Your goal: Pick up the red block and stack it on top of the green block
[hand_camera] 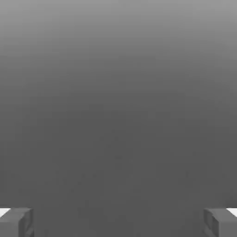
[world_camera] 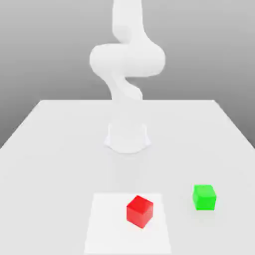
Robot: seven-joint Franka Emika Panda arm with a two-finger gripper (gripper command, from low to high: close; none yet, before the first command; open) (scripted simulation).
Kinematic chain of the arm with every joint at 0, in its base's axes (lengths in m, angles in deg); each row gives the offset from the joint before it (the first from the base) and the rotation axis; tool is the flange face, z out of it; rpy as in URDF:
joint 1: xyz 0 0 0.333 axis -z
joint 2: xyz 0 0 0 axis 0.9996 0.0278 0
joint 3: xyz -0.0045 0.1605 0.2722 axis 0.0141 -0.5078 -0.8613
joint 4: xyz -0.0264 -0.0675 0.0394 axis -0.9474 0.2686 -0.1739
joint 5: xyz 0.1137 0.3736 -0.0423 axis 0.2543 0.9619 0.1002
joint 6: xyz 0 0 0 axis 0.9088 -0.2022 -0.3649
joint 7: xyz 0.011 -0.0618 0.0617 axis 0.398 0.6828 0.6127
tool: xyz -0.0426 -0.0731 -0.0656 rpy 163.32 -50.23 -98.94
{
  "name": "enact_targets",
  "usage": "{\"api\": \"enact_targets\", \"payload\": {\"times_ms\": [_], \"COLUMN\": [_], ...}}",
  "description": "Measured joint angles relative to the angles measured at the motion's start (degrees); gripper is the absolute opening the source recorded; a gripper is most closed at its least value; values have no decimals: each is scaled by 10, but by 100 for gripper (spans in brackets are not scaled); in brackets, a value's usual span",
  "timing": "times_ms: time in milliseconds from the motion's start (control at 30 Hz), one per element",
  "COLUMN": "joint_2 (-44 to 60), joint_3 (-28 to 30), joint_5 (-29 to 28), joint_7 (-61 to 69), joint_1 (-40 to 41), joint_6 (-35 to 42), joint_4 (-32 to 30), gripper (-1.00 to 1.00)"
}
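Exterior view: a pale table (world_camera: 60, 149) under a grey backdrop; the red block (world_camera: 139, 211) lies at lower centre on a lighter patch, the green block (world_camera: 204, 197) apart at lower right, nothing stacked yet. Hand view: the gripper (hand_camera: 118, 222), at the lower edge, stands spread wide and empty; grasping and stacking remain.

A: What stands near the small matte red cube (world_camera: 139, 211)?
B: Only the small matte green cube (world_camera: 204, 197), apart toward the exterior view's right; open white tabletop (world_camera: 55, 149) lies between them and all round.
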Motion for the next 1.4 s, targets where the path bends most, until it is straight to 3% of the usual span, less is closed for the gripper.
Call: {"api": "enact_targets", "payload": {"times_ms": [200, 400, 533, 667, 900, 933, 1167, 1400], "joint_2": [135, 262, 343, 419, 543, 557, 558, 446], "joint_3": [-2, 17, 27, 15, 8, 9, 8, 6], "joint_5": [-61, -82, -59, 10, 32, 31, 30, 29], "joint_7": [92, 207, 310, 441, 474, 474, 473, 472], "joint_1": [-9, -26, -40, -49, -45, -45, -45, -42], "joint_6": [-70, -138, -187, -237, -341, -352, -352, -256], "joint_4": [-66, -129, -173, -214, -206, -204, -204, -220], "gripper": [0, 0, 0, 0, 0, -100, -100, -100]}}
